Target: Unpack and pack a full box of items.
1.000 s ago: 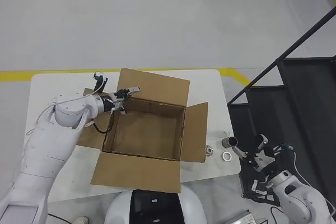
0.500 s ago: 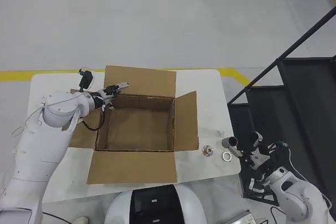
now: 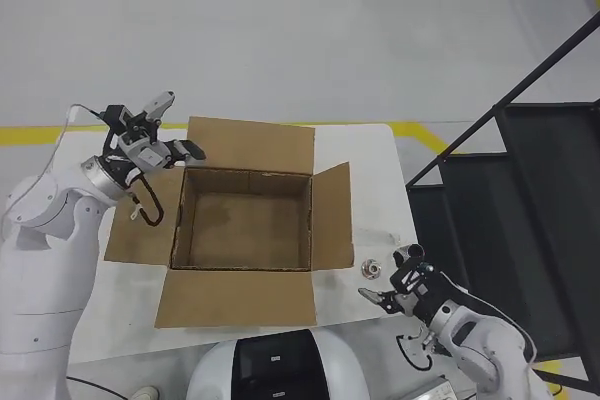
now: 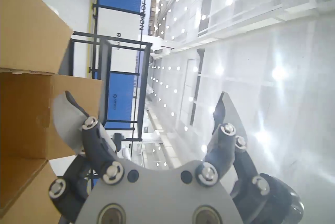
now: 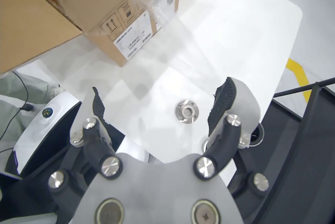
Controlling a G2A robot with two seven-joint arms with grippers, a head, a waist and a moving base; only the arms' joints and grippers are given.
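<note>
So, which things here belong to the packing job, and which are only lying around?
Job: box, flange, left gripper, right gripper.
Not the job: stairs, yellow line.

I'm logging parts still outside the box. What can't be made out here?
- Top view: the table beside the metal flange, covered by the right gripper and its arm.
- Right wrist view: a round part, mostly behind that gripper.
- Left wrist view: the inside of the box, cut off by the edge.
</note>
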